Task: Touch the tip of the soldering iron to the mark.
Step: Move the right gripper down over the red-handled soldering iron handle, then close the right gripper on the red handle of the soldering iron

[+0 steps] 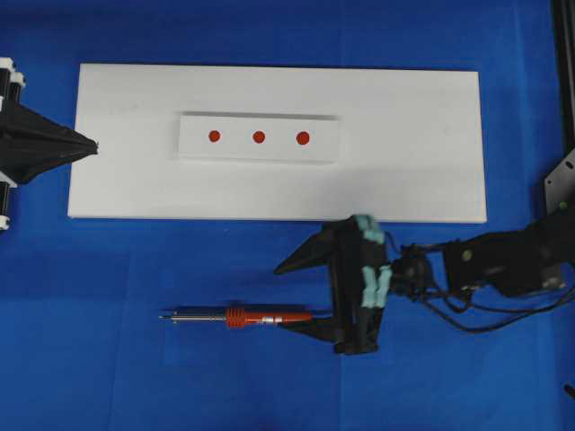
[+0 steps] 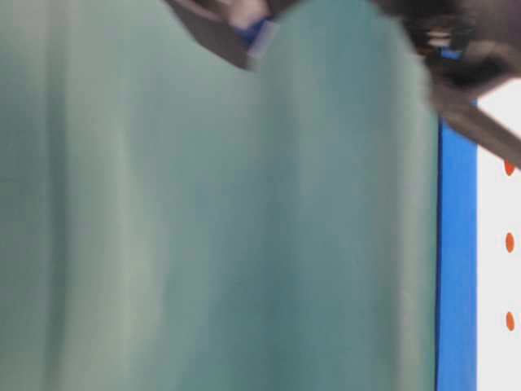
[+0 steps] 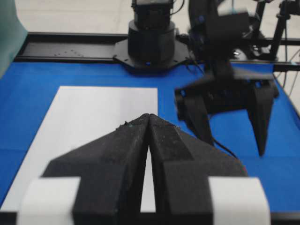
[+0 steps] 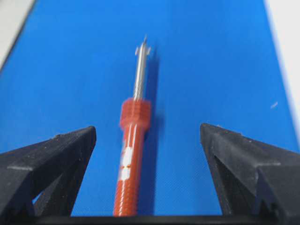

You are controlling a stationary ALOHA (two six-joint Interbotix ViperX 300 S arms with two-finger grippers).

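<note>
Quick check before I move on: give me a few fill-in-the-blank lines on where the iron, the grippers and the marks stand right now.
1. The soldering iron lies on the ___ cloth, not on the white board.
2. The right gripper has its jaws ___ around the iron's handle end.
3. The small white plate carries ___ red marks.
4. The left gripper has its jaws ___.

Missing words: blue; open; three; shut

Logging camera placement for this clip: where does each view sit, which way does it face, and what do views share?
Overhead: above, facing down on the white board, soldering iron, open right gripper, left gripper.
Table-level: mostly blocked by a blurred green surface; red marks at the right edge.
Left wrist: over the shut left gripper, facing the right gripper.
Right wrist: between open fingers, along the soldering iron.
Shared: iron in overhead and right wrist.
</note>
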